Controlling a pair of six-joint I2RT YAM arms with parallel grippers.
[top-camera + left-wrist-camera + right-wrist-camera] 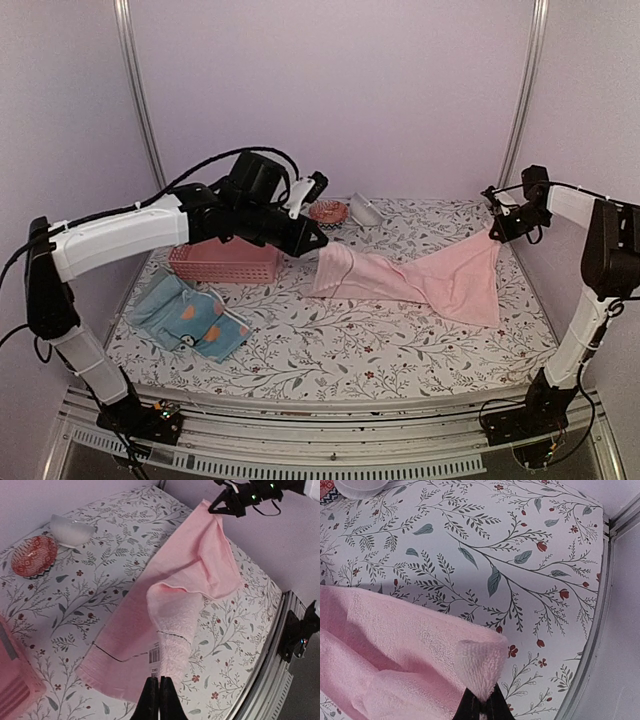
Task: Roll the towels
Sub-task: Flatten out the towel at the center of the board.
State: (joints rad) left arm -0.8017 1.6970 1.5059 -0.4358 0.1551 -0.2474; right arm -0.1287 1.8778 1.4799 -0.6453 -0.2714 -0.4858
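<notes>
Our left gripper [159, 700] is pinched tight on one end of the plain pink terry towel [200, 565], with a bunched fold rising to its fingertips. Our right gripper [481, 707] is likewise clamped on the far corner, so the cloth sags between them onto the floral-covered table [330, 350]. We judge it light, soft and floppy; corners and hems give the surest hold. The light blue towel with orange motifs [190, 318] lies crumpled back toward the left arm's base.
</notes>
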